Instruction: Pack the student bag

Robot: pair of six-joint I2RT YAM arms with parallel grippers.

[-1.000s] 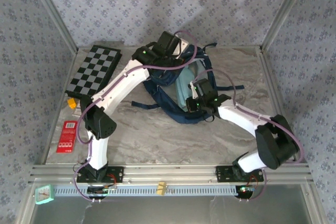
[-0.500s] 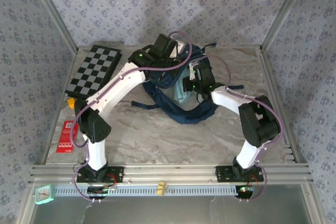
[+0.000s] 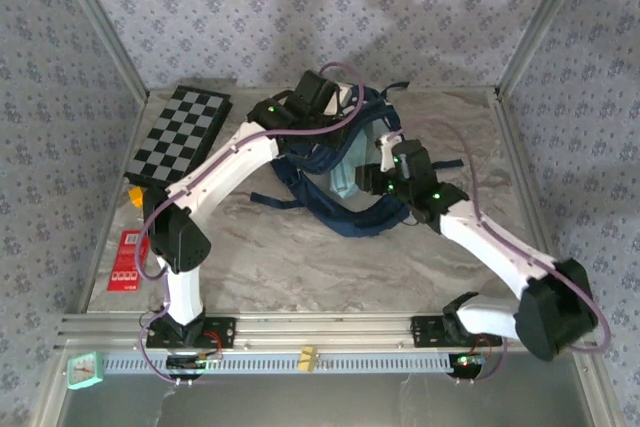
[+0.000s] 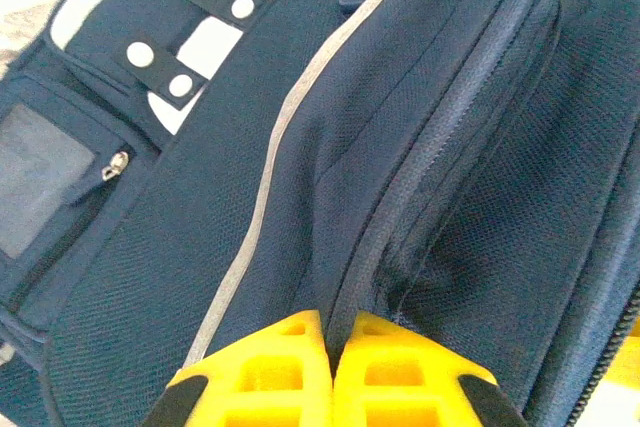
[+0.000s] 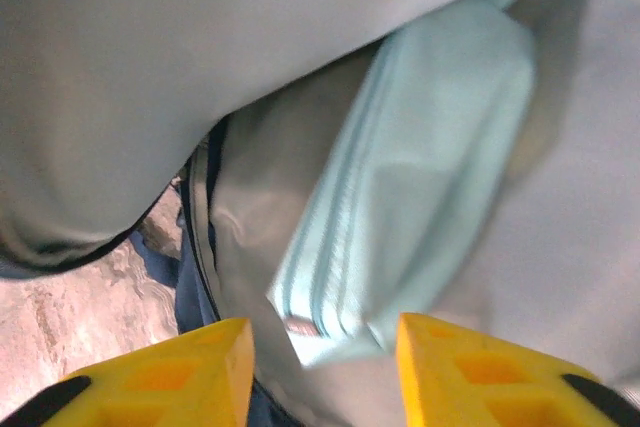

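Note:
The student bag (image 3: pixel 352 215), navy with a white stripe, lies at the middle back of the table with its main mouth held open. My left gripper (image 4: pixel 332 322) is shut on a fold of the student bag (image 4: pixel 230 197) along its zipper edge, lifting that edge. A pale teal pouch (image 5: pixel 420 197) lies inside against the grey lining (image 5: pixel 180 57). At the mouth, just short of the pouch's near end, my right gripper (image 5: pixel 322 332) is open and has nothing between its fingers. From above, the right gripper (image 3: pixel 370 177) sits at the bag's right side, next to the teal pouch (image 3: pixel 345 175).
A folded chessboard (image 3: pixel 180 134) lies at the back left. A small orange item (image 3: pixel 134 199) and a red packet (image 3: pixel 127 259) lie along the left edge. Dark bag straps (image 3: pixel 275 197) trail left onto the marble table (image 3: pixel 300 267). A teal clock (image 3: pixel 84 371) sits by the front rail.
My right gripper rose at the bag's mouth and began to open, with the teal pouch lying inside the bag. The left gripper kept its hold on the bag's edge.

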